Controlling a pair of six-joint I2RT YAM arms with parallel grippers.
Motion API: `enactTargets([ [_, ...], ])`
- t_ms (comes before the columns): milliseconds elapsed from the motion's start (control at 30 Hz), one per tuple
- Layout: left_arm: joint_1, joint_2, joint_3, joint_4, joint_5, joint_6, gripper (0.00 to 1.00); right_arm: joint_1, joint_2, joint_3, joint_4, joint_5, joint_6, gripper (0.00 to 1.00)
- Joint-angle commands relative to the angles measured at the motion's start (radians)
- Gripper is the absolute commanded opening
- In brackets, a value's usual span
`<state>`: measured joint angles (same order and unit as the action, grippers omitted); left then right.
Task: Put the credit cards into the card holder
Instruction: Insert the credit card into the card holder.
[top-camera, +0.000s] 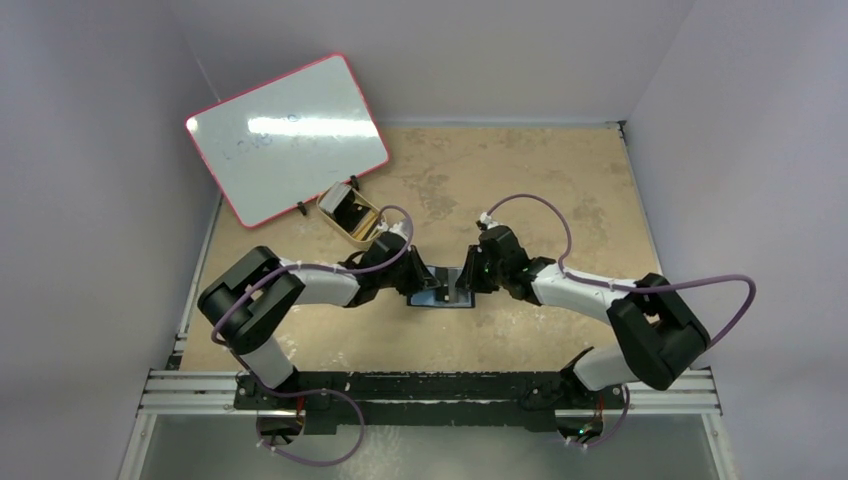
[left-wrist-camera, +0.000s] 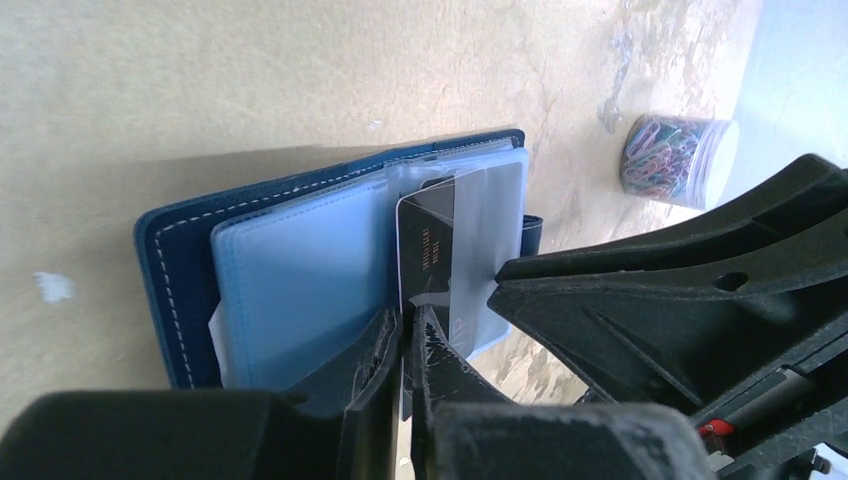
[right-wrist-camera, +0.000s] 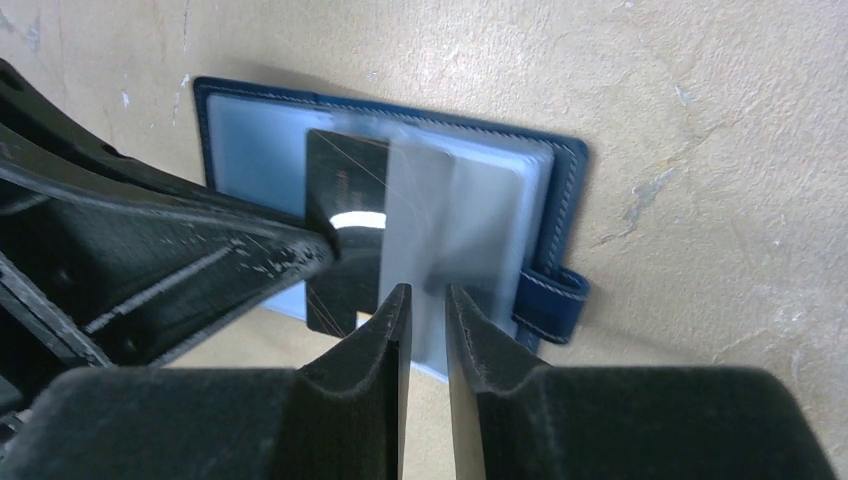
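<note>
**mia:** where was the card holder (top-camera: 445, 297)?

**ben:** it lay open and flat on the tabletop (top-camera: 540, 180), about in the middle, where the two arms met. the dark blue side faced down and the light blue pockets faced up. its little snap tab (right-wrist-camera: 550, 300) stuck out from one short side.

**mia:** did you see a credit card (left-wrist-camera: 425, 240)?

**ben:** just one, a dark one. it was over the open holder. part of it was under a clear pocket leaf (right-wrist-camera: 460, 200) and part was bare. one end poked out past the edge of the holder.

**mia:** what did the left tool (left-wrist-camera: 405, 320) do?

**ben:** its two fingers were just opening around the bare end of the card (you could see the thin card go right in between them).

**mia:** and the right tool (right-wrist-camera: 428, 292)?

**ben:** it came in from the other side, very close to the left one. its fingers were almost together, with only a thin gap. the edge of the clear leaf ran down to that gap. i could not tell if the fingers had hold of the leaf or were just beside it.

**mia:** was anything else there?

**ben:** yes. a clear jar of paper clips (left-wrist-camera: 670, 160) in many colours stood on the tabletop, well apart from the holder. a whiteboard (top-camera: 290, 135) with a pink rim leaned in the far left corner. a gold tin (top-camera: 345, 215) sat just beside its lower edge, near the left arm.
</note>
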<state>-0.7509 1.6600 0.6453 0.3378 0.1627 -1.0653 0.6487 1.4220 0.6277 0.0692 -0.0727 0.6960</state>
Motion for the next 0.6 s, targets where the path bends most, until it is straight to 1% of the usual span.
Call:
enactTargets([
  [0,-0.035,0.036,0.044,0.031,-0.017,-0.006,0.08,-0.001,0.007,-0.015,0.049,-0.009,0.006,0.2],
  [133,-0.036,0.018,0.066,-0.016,-0.04,0.016,0.18,-0.002,-0.011,-0.013,0.011,-0.029,0.008,0.2],
  [300,-0.036,-0.051,0.086,-0.121,-0.129,0.053,0.29,-0.002,-0.069,0.013,-0.07,0.05,0.016,0.22],
  [400,-0.036,-0.06,0.092,-0.138,-0.142,0.055,0.33,-0.003,-0.088,0.022,-0.119,0.089,0.035,0.27],
  [567,-0.036,-0.034,0.084,-0.105,-0.114,0.043,0.36,-0.003,-0.078,0.01,-0.146,0.122,0.058,0.31],
])
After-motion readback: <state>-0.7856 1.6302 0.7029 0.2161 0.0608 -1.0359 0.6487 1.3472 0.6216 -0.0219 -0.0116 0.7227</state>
